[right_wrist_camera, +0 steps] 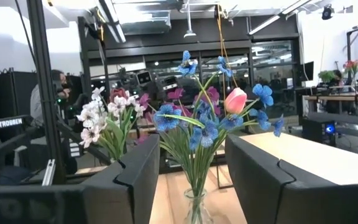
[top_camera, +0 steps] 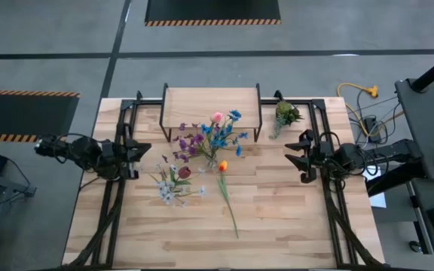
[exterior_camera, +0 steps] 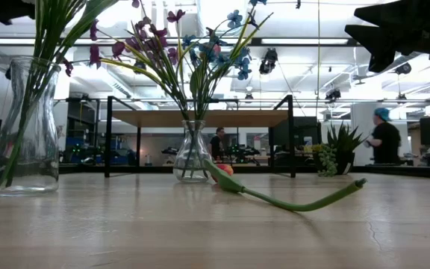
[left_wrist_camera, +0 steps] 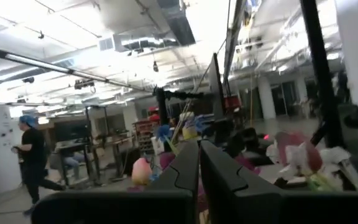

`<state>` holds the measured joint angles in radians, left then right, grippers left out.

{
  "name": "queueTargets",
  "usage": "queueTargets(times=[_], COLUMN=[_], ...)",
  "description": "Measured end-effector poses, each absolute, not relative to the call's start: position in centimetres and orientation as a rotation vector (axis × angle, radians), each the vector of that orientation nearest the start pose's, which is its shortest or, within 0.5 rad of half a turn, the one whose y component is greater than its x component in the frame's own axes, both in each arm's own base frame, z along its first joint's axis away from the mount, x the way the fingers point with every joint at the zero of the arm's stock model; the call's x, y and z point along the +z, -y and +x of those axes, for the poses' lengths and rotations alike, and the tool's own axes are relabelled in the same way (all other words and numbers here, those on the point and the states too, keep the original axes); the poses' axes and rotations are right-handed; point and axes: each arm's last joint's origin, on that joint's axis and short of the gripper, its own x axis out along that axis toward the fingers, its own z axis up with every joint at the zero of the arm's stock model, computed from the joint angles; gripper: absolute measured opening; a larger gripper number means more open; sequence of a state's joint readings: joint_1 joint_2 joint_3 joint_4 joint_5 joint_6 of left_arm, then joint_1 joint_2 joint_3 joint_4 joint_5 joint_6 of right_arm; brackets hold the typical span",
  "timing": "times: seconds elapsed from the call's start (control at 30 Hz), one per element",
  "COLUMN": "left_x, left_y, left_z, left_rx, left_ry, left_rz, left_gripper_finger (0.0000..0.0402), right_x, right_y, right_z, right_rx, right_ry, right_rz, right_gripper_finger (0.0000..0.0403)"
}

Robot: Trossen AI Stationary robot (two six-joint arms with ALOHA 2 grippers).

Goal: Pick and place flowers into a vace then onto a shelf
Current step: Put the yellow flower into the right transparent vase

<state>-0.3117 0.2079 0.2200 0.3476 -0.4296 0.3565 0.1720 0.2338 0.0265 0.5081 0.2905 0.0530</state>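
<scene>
A clear vase (top_camera: pixel 211 159) holds purple, blue and pink flowers (top_camera: pixel 215 134) and stands just in front of the shelf (top_camera: pixel 209 104); the low view shows it at mid-table (exterior_camera: pixel 192 153). A second vase (exterior_camera: pixel 25 127) with whitish and dark red flowers (top_camera: pixel 173 181) stands nearer the left. One orange flower (top_camera: pixel 222 167) lies flat on the tabletop, its stem (exterior_camera: pixel 297 202) trailing toward the near edge. My left gripper (top_camera: pixel 136 154) hovers left of the vases, shut (left_wrist_camera: pixel 199 180). My right gripper (top_camera: pixel 301 155) hovers right of them, open, facing the bouquet (right_wrist_camera: pixel 191 155).
A short green-yellow leafy sprig (top_camera: pixel 285 114) sits at the shelf's right end. Black frame rails (top_camera: pixel 330 203) run along both sides of the tabletop. Bare wood stretches along the near edge (top_camera: pixel 277 241). People stand in the room beyond (exterior_camera: pixel 383 134).
</scene>
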Motion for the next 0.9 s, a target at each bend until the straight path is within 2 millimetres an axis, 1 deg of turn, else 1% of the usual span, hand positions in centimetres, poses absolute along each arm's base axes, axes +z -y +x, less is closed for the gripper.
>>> queueTargets(times=[0.13, 0.2, 0.3, 0.4, 0.57, 0.63, 0.77, 0.87, 0.9], left_x=[26.3, 26.7, 26.5, 26.0, 23.7, 23.0, 22.9, 22.9, 22.6], left_y=[0.9, 0.7, 0.6, 0.6, 0.6, 0.6, 0.5, 0.5, 0.5], left_z=[9.9, 10.0, 9.9, 9.8, 9.8, 9.6, 8.8, 8.2, 8.2], left_rx=[0.23, 0.199, 0.119, 0.11, 0.102, 0.102, 0.106, 0.073, 0.064], left_ry=[0.288, 0.282, 0.19, 0.171, 0.139, 0.15, 0.224, 0.268, 0.263], left_rz=[0.252, 0.237, 0.192, 0.15, 0.113, 0.11, 0.116, 0.116, 0.118], left_gripper_finger=[0.0, 0.0, 0.0, 0.0, 0.0, 0.0, 0.0, 0.0, 0.0], right_x=[20.1, 20.0, 20.0, 20.1, 20.1, 20.2, 20.5, 21.3, 21.6], right_y=[-1.0, -1.0, -1.0, -1.0, -1.0, -1.0, -1.0, -1.1, -1.1], right_z=[10.7, 10.7, 10.7, 10.7, 10.7, 10.7, 10.8, 11.2, 11.4], right_rx=[-0.104, -0.103, -0.102, -0.102, -0.101, -0.1, -0.099, -0.098, -0.1], right_ry=[0.292, 0.29, 0.29, 0.295, 0.299, 0.307, 0.307, 0.274, 0.25], right_rz=[0.159, 0.168, 0.169, 0.17, 0.177, 0.18, 0.185, 0.2, 0.208], right_gripper_finger=[0.018, 0.0183, 0.0185, 0.0184, 0.0179, 0.0177, 0.0176, 0.0176, 0.0176])
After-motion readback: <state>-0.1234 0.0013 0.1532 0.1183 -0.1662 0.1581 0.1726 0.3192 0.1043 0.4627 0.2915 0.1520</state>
